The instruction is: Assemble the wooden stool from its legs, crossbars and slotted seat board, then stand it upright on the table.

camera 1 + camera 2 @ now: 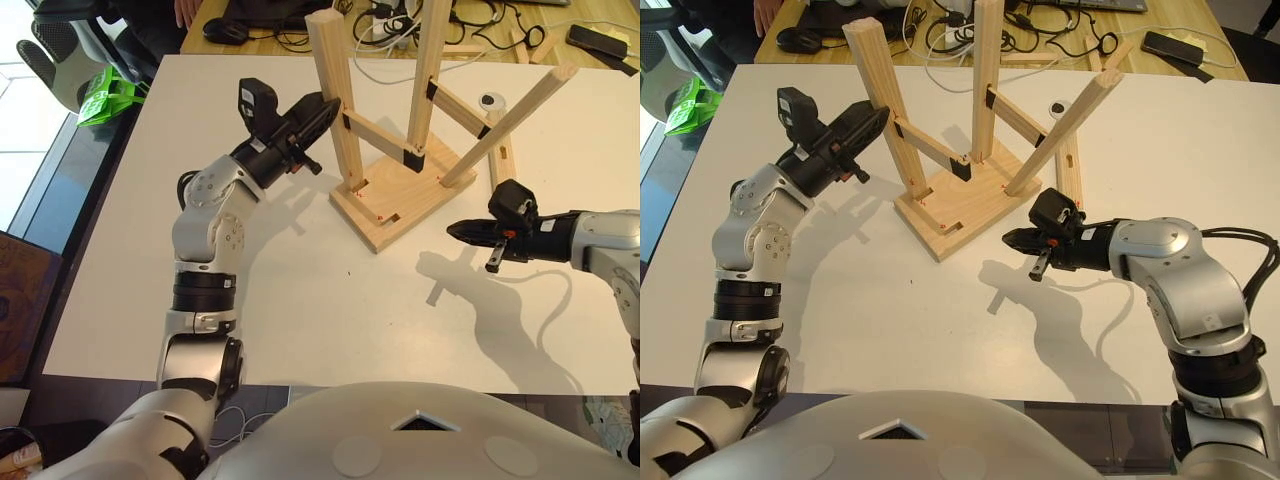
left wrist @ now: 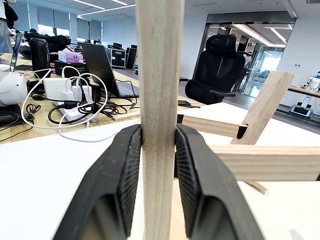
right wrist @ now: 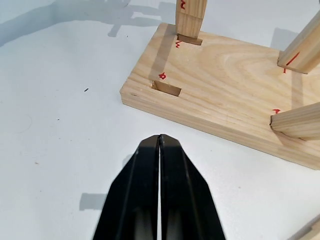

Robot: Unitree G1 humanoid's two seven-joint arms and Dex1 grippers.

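Leg-fitting step — left gripper (image 1: 325, 108) grasped the leftmost leg (image 1: 331, 60); right gripper (image 1: 452, 231), jaws clenched empty, hovered mid-right — the open slot (image 3: 166, 88) likely needed a leg next.

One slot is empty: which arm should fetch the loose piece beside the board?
Right: the right gripper is free, jaws shut, nearer the loose piece; the left gripper is clamped on a leg.

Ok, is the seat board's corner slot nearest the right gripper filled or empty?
Empty. The slot in the seat board is a bare open recess; the next slot along holds a leg.
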